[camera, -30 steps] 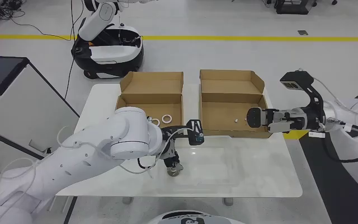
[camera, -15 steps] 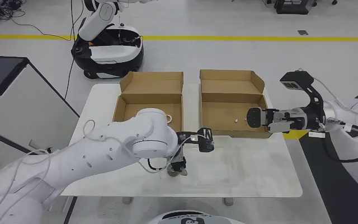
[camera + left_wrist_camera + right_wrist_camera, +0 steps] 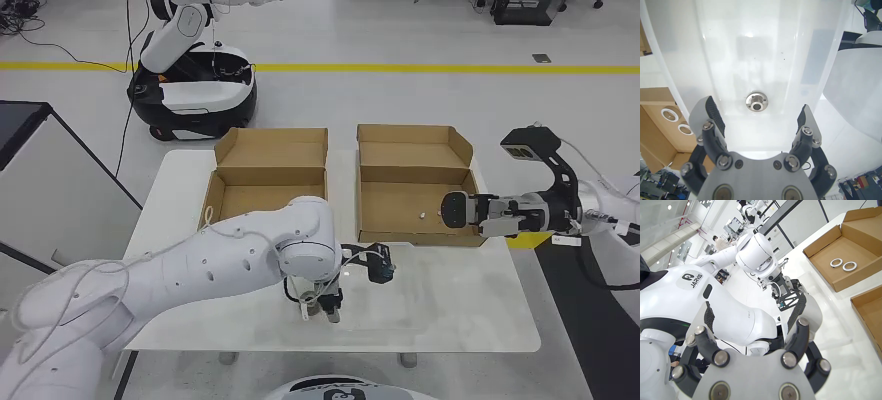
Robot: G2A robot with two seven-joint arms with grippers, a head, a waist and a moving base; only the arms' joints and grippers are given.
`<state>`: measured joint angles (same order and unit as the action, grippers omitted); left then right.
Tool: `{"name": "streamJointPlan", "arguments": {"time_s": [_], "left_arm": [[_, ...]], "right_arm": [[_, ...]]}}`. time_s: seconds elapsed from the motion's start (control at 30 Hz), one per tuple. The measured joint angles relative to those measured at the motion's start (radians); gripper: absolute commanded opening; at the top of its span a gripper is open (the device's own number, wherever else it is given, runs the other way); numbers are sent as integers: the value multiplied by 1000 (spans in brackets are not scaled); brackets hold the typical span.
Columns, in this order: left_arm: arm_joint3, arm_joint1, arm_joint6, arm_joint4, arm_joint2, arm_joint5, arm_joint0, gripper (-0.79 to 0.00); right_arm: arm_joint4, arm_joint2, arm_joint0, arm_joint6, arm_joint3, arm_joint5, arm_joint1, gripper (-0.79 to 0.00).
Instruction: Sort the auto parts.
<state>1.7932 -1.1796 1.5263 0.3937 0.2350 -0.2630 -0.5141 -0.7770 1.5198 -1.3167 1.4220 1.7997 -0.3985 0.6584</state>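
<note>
While the left tool (image 3: pixel 758 110) hangs low over a clear tray (image 3: pixel 430 295) at the front of the white worktop (image 3: pixel 178 205), its two ribbed fingers (image 3: pixel 714 113) are spread wide and carry nothing. Right below the gap between them, on the tray floor, lies a flanged metal bushing (image 3: pixel 757 103). It sits with its hollow hub facing up and small holes in its round flange, touching neither finger.

Behind the tray stand two open cardboard boxes side by side, flaps up at the back. The left cardboard box (image 3: pixel 265 195) holds two pale rings (image 3: pixel 669 115) lying flat and just beside each other near its front wall. The right cardboard box (image 3: pixel 405 200) has two small pale pieces (image 3: pixel 424 213) on its floor, too small to make out.

Over by that box's front right corner, the right tool (image 3: pixel 753 315) is held out sideways well above the rim. Its fingers are also parted and nothing is between them. From its wrist camera you look past them to the left tool farther off, down over the tray.
</note>
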Motion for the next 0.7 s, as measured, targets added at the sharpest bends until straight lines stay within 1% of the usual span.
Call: {"name": "streamJointPlan", "arguments": {"time_s": [0.1,0.23,0.37,0.4,0.6,0.7], "left_arm": [[-14,-8,10,-9,-7,3,2,-129],[-32,-12,10,-15,-23,4,4,-132],[-44,-12,10,-18,-36,10,1,-169],[-48,-11,10,-18,-39,10,-2,-166],[-74,-6,10,-17,-50,11,-23,-234],[-88,-1,10,-14,-54,9,-33,-256]], "right_arm": [[0,0,0,0,0,0,0,0],[0,0,0,0,0,0,0,0],[0,0,0,0,0,0,0,0],[0,0,0,0,0,0,0,0],[0,0,0,0,0,0,0,0],[0,0,0,0,0,0,0,0]]}}
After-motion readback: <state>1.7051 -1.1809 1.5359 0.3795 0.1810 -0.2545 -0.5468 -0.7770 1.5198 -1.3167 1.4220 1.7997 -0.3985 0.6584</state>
